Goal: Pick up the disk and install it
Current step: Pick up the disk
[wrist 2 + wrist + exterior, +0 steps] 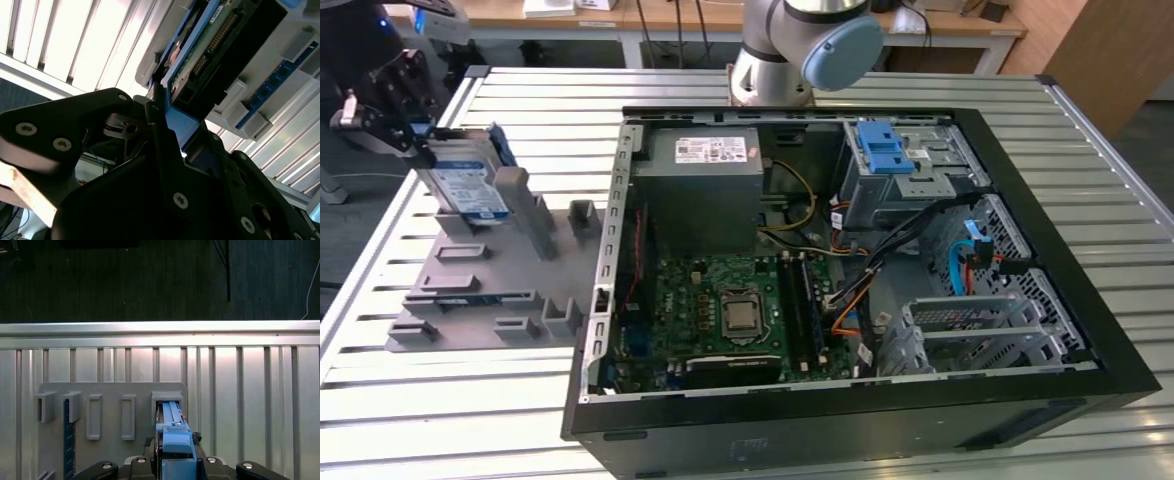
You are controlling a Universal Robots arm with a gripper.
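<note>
Fingers (159,135) of the black gripper (180,120) are clamped on the disk (220,40), 1 on each side of the blue bracket at its upper end, so that end of the drive sits squeezed between the 2 pads while the rest reaches away from them toward the grey fixture plate (115,390). In the second wrist view the green circuit-board side of the disk shows beyond the fingertips. In the first wrist view the disk (172,415) runs straight out from the gripper (176,447) with its far end at a raised socket of the plate. In the exterior view the gripper (403,125) is at the exterior view's left, holding the disk (464,185) upright on edge, label outward, over the far end of the fixture plate (494,290). That plate lies on the slatted metal worktop (454,410), just beside the open computer case (854,425), well apart from the blue latch (881,150) inside it.
</note>
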